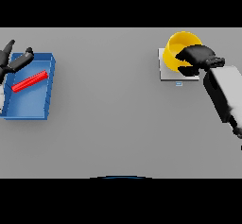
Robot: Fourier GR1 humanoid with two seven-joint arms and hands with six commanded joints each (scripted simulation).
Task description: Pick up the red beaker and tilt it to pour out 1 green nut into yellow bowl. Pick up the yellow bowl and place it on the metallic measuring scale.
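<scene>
Yellow stands out at the far right: we see the bowl [178,48] sitting on the scale [165,72], a pale metallic square with a small blue mark at its near edge. The bowl covers most of the scale's far part and overhangs its far edge. Our right hand [196,57] comes in from the right side on a white and grey arm and lies over the bowl's near right rim, its dark fingers curled round that rim, so we read it as gripping the bowl. At the far left a blue tray [47,83] rests on the grey table [113,114]. Inside it the red beaker [30,81] lies on its side, slanting from near left to far right. Our left hand [13,60] shows at the left edge over the tray's far left corner, fingers spread and straight, holding nothing; it sits just beside the beaker, apart from it. We cannot make out any nut in the bowl.
</scene>
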